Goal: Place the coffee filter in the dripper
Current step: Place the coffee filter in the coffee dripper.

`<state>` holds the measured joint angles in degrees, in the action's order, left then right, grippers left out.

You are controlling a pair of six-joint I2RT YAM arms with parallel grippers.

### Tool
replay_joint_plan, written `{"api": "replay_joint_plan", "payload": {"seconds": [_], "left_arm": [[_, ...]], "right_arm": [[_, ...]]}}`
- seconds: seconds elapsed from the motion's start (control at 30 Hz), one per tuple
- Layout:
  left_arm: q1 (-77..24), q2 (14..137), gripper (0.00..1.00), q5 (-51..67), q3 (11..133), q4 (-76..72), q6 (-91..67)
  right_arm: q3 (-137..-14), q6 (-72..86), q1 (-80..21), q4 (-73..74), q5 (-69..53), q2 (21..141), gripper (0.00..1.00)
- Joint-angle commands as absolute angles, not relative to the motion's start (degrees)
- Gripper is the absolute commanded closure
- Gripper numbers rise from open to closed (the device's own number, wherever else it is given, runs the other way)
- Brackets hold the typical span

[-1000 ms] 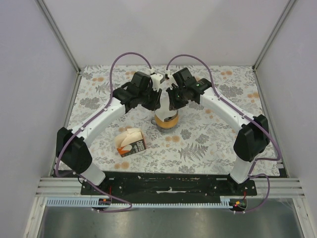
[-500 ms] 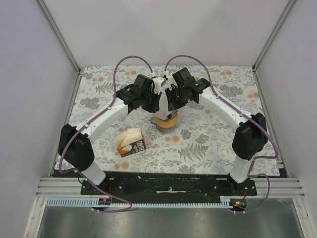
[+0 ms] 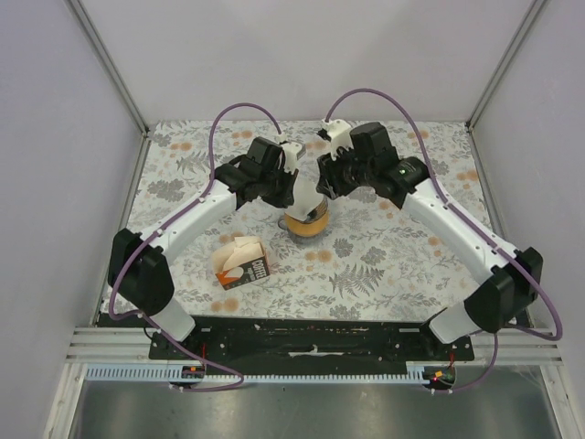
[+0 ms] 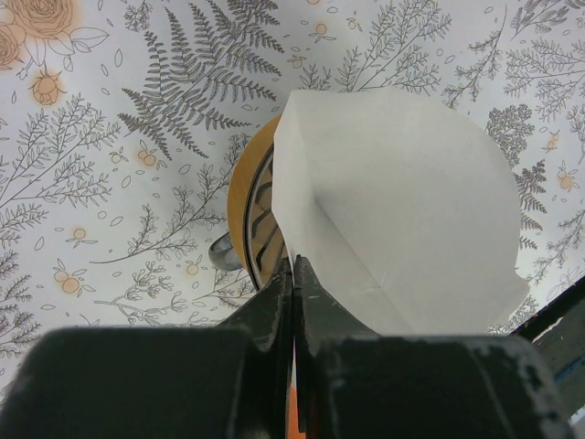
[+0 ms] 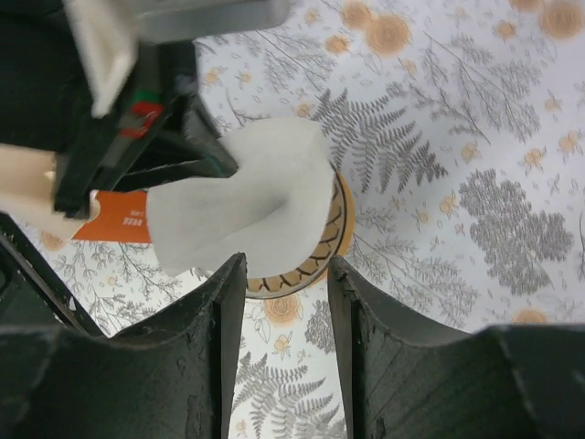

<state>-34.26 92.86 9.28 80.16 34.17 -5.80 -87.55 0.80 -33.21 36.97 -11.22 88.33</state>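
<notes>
The left fingers (image 4: 294,274) pinch an edge of the coffee filter (image 4: 393,201), the dripper (image 4: 262,219) just beyond their tips. The right fingers (image 5: 233,274) stand apart, empty.

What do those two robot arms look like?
The left arm and right arm have white segments, bulky black joints and a looping purple cable each. The left gripper and right gripper are black, with two blunt fingers.

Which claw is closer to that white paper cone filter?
Left. The left gripper is shut on an edge of the thin white paper cone filter; the right gripper hovers open just above it.
</notes>
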Motion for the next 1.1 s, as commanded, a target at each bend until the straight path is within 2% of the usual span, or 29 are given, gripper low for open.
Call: {"api": "replay_joint_plan", "payload": {"seconds": [0.0,0.1,0.2,0.27,0.37,0.57,0.73,0.9,1.07], "left_arm": [[-34.45,92.64,0.98,9.67,80.51,32.87,-7.65],[-34.45,92.72,0.98,9.49,80.86,32.87,-7.12],[-34.54,92.46,0.98,9.31,80.77,33.05,-6.94],[-34.45,92.29,0.98,9.75,80.51,33.05,-6.94],[-34.45,92.37,0.98,10.19,80.42,33.22,-6.94],[-34.54,92.46,0.98,10.28,80.95,33.31,-7.12],[-34.54,92.72,0.98,10.46,81.03,33.31,-6.86],[-34.54,92.81,0.98,10.55,81.21,33.49,-6.94],[-34.54,92.99,0.98,10.63,81.74,33.57,-6.68]], "right_arm": [[-77.12,-8.50,-33.05,25.43,-24.83,80.52,0.51],[-64.73,-20.96,-32.87,12.87,-37.67,72.62,0.46],[-58.28,-34.15,-32.96,7.65,-43.85,68.39,0.39],[-58.09,-39.27,-32.96,8.17,-43.95,68.03,0.37],[-61.68,-49.28,-33.13,14.91,-45.34,70.74,0.42],[-68.64,-62.30,-33.40,27.06,-43.78,77.69,0.39],[-71.36,-64.60,-33.49,28.21,-41.75,81.38,0.50],[-73.65,-66.44,-33.40,31.81,-41.22,84.37,0.74],[-73.56,-67.32,-33.57,32.43,-38.68,85.25,0.81]]}}
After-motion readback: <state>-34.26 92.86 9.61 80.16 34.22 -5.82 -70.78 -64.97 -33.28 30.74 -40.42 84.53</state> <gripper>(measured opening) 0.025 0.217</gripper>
